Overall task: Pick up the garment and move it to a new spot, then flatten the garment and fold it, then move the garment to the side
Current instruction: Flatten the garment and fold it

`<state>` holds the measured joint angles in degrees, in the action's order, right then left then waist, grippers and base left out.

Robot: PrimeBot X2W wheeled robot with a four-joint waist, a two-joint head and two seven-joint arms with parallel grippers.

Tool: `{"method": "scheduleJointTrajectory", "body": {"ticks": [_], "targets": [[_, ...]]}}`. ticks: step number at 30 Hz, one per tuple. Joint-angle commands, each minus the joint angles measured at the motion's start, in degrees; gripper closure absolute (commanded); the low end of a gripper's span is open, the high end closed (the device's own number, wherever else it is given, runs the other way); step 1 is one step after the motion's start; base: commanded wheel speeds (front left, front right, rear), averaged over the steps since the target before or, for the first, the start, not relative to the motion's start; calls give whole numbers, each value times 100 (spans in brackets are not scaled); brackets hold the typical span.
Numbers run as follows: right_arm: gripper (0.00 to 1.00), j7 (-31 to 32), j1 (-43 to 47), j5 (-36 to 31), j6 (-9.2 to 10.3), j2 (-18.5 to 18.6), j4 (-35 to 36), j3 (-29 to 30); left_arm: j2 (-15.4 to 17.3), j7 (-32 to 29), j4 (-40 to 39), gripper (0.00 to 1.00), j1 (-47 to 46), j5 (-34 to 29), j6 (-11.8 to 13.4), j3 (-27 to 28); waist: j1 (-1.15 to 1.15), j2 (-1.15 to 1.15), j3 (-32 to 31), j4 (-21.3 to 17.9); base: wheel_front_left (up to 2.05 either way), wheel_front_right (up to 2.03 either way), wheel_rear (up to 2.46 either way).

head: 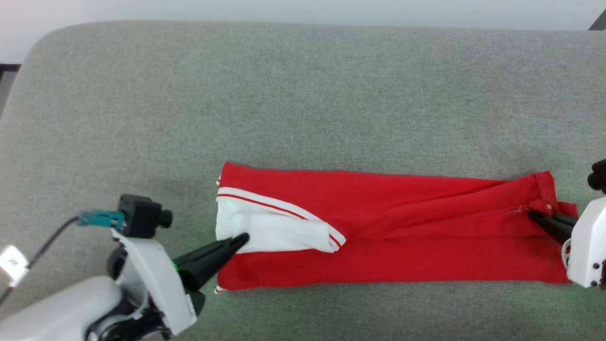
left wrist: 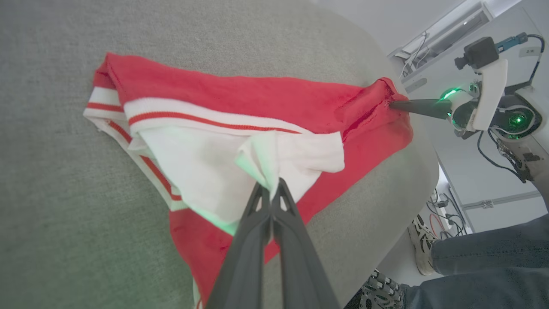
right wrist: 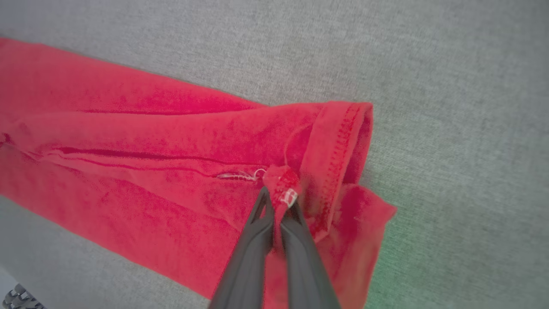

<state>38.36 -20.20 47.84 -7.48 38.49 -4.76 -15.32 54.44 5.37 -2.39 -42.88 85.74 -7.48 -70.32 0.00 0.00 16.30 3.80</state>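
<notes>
The garment, a red jersey folded into a long strip, lies across the grey table; its lettering is hidden. One white sleeve with red-striped trim lies on top at the left end. My left gripper is shut on that white sleeve, its tips pinching a fold of the cloth. At the strip's right end my right gripper is shut on a bunch of red cloth at the hem, its tips holding the pinch. The same gripper also appears in the left wrist view.
The grey padded table's near edge runs just below the garment. Wide grey surface stretches behind the garment. In the left wrist view a person's legs and shoes stand beside the table, with cables on the floor.
</notes>
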Motion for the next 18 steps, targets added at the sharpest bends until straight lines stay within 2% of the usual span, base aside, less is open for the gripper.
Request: {"method": "scheduleJointTrajectory", "body": {"ticks": [1, 8, 9, 10, 11, 12, 13, 14, 18], "targets": [[100, -14, 75, -78, -3, -74, 8, 60, -84, 43, 59, 100, 63, 51, 6, 7, 0, 0, 40, 25, 0, 0, 0], [100, -84, 200, -518, -3, -442, -301, 216, -702, 74, 831, 100, 72, 16, 5, -89, 0, 0, 157, 81, 0, 0, 0], [100, -89, 188, -522, -3, -492, -332, 211, -747, 78, 919, 96, 72, -20, 5, -100, 0, 0, 162, 76, 0, 0, 0], [100, -113, 174, -523, -3, -550, -340, 213, -783, 136, 977, 76, 70, -32, 5, -102, 0, 0, 162, 71, 0, 0, 0], [92, -159, 162, -505, -3, -611, -331, 236, -810, 191, 1019, 56, 82, -27, 5, -92, 0, 0, 154, 63, 0, 0, 0], [56, -201, 153, -500, -3, -638, -309, 249, -817, 239, 1039, 20, 100, -28, 5, -95, 0, 0, 133, 55, 0, 0, 0], [5, -216, 153, -542, -3, -606, -239, 233, -806, 317, 1055, 0, 109, -47, 6, -78, 0, 0, 115, 55, 0, 0, 0], [0, -220, 167, -539, -3, -585, -158, 196, -777, 442, 1065, 0, 118, -93, 6, -48, 0, 0, 83, 51, 0, 0, 0], [0, -157, 219, -245, -3, -623, 72, 351, -677, 805, 937, 0, 296, -43, 5, 145, 0, 0, -76, 44, 0, 0, 0]]}}
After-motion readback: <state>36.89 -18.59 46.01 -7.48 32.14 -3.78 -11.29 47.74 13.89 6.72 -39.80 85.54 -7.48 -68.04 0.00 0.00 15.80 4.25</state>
